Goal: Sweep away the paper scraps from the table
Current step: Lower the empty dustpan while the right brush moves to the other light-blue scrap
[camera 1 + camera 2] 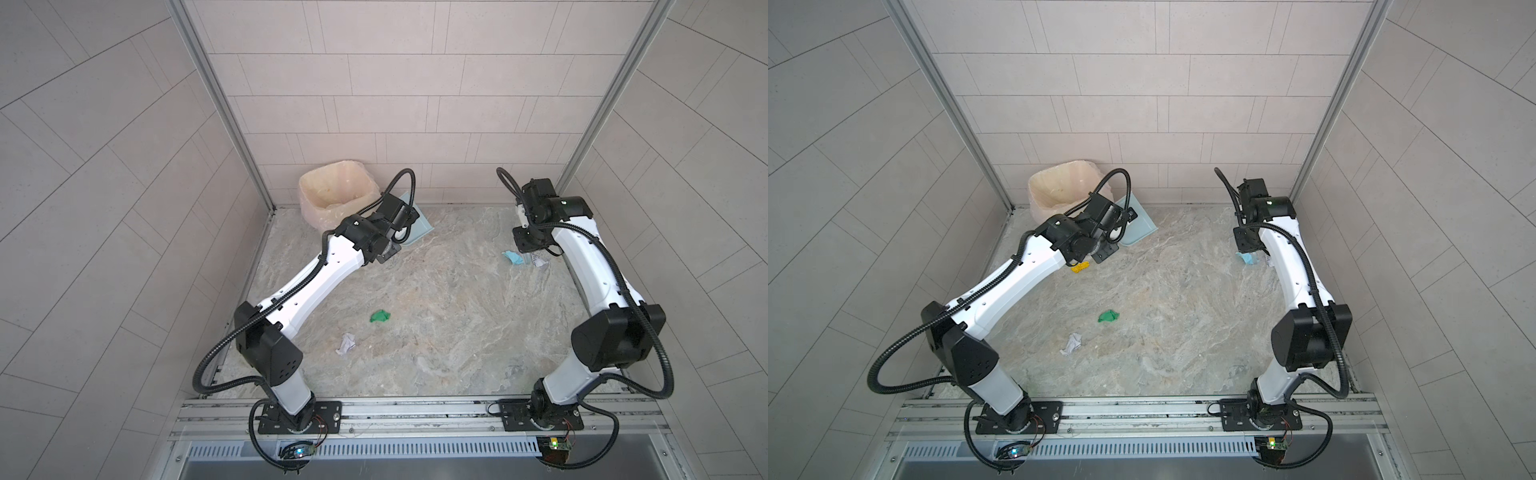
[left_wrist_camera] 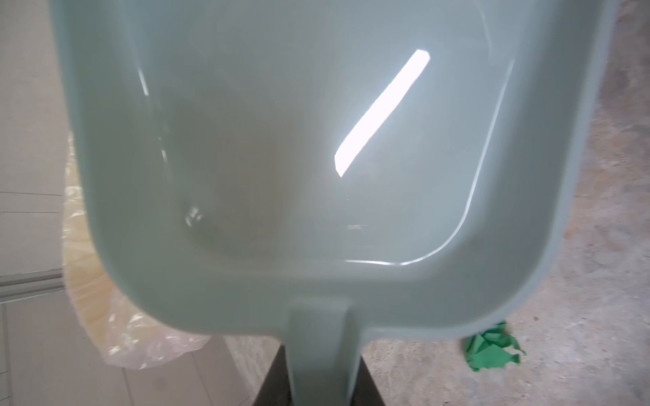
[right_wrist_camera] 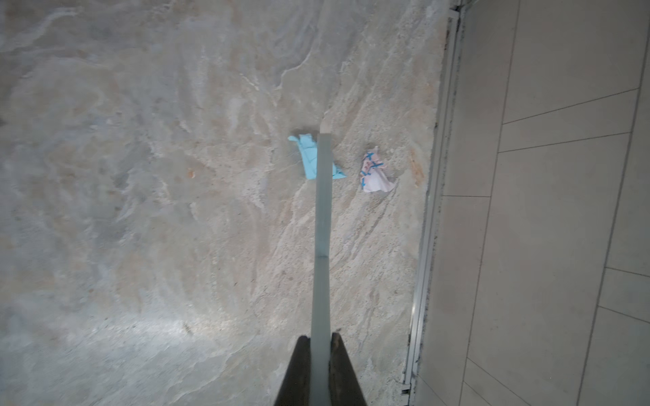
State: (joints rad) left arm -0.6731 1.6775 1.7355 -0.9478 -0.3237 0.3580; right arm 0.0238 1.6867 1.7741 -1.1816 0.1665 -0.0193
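My right gripper [image 3: 320, 339] clamps the brush [image 3: 323, 211]. Light blue scrap [image 3: 307, 158] lies on bench [image 3: 140, 175] ahead, long axis slanting under brush tip; white scrap [image 3: 374, 174] beside. My left gripper [image 2: 322, 369] clamps dustpan handle [image 2: 322, 330].

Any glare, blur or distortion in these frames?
Left wrist: bright glare streak on the dustpan, green scrap slightly blurred. Right wrist: soft glare on the bench at lower left, brush soft up close, blue scrap fairly sharp. Both top views: sharp, wall lines straight.
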